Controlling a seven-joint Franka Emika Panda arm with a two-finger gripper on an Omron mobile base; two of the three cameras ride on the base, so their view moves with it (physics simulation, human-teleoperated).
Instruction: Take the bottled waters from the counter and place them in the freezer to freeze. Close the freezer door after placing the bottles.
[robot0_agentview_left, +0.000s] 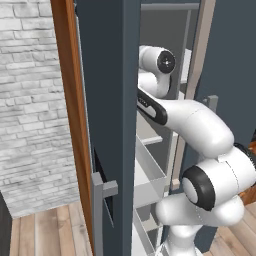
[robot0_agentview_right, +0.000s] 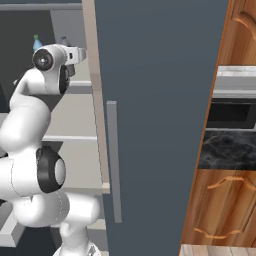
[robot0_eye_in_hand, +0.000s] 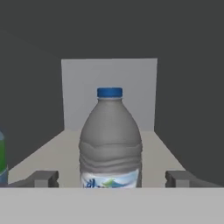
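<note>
end effector (robot0_eye_in_hand: 111, 178): jaws spread wide, clear of bottle | greyish blue-capped plastic water bottle (robot0_eye_in_hand: 110, 142): upright between fingertips on pale freezer shelf (robot0_eye_in_hand: 162, 151)

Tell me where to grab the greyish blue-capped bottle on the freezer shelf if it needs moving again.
Grip the greyish plastic bottle with the blue cap around its wide ribbed middle, coming straight in from the front as the hand now faces it. It stands upright on the grey shelf, centred between the open fingers, which clear both sides. The neck tapers, so the body likely gives a steadier hold.
</note>
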